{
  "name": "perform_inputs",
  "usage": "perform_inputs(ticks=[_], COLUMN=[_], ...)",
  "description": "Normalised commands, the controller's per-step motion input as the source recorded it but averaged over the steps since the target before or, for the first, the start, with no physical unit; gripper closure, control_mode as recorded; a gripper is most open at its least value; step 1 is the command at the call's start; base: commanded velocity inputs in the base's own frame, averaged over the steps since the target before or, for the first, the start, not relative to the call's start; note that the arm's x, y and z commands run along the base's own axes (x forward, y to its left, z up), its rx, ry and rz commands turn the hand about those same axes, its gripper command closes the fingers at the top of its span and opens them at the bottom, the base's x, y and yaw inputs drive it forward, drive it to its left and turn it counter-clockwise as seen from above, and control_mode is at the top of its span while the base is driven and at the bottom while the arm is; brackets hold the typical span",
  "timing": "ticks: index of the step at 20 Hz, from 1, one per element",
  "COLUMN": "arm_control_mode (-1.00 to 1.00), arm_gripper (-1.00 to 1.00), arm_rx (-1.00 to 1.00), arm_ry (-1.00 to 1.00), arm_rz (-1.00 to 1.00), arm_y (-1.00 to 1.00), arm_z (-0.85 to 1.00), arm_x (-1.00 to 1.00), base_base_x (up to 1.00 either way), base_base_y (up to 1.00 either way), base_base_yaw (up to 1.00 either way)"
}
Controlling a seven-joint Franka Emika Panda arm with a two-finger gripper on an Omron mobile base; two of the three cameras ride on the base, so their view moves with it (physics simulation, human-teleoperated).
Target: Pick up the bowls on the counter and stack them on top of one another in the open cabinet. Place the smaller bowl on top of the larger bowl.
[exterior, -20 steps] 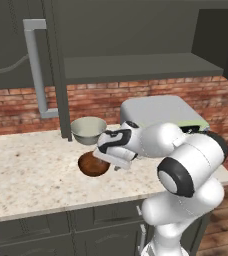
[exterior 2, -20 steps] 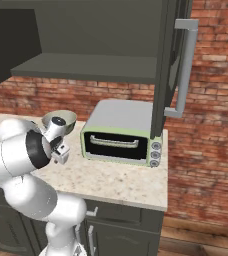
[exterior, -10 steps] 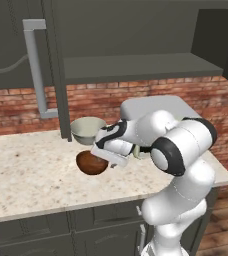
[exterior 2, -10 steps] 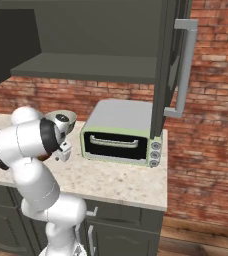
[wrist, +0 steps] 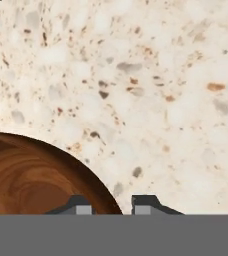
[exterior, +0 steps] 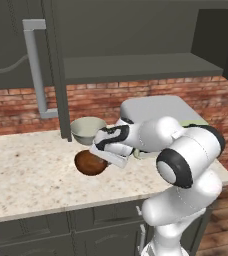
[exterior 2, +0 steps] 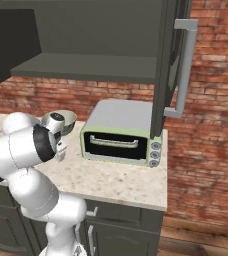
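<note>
Speckled counter [wrist: 151, 90] lies under the gripper [wrist: 109, 204], whose fingers clamp the rim of the small brown bowl [exterior: 90, 163], the white arm bent low and leftward, with the grey-green bowl [exterior: 87, 128] just behind.

The arm has folded lower and further forward over the counter [exterior: 31, 175], its elbow now bulking in the foreground where a second ago it sat back and higher. The gripper [wrist: 111, 204] has come down onto the near rim of the small bowl [exterior: 91, 163], and its jaws have drawn in from wide to narrow, one fingertip [wrist: 78, 204] inside the rim and the other outside. In the right base view the arm's upper part now stands before the large bowl [exterior 2: 65, 118].
</note>
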Motion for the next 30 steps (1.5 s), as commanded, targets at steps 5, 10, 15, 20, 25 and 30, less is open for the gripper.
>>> perform_inputs(ticks=[5,10,15,20,25,30], arm_control_mode=[-1.0,-1.0,-1.0,-1.0,-1.0,-1.0], arm_gripper=[1.0,1.0,1.0,1.0,1.0,1.0], arm_rx=[0.0,0.0,0.0,0.0,0.0,0.02], arm_ry=[-0.06,-0.02,0.0,0.01,0.07,0.03], arm_rz=[-0.23,-0.31,-0.35,-0.34,-0.23,-0.15], arm_y=[0.0,-0.07,-0.31,-0.22,0.0,0.0], arm_z=[0.81,1.0,0.98,0.62,0.05,0.0], arm_x=[-0.54,-0.31,-0.01,0.3,0.68,0.58], base_base_x=[0.0,0.0,0.0,0.0,0.0,0.0], base_base_y=[0.0,0.0,0.0,0.0,0.0,0.0], base_base_yaw=[0.0,0.0,0.0,0.0,0.0,0.0])
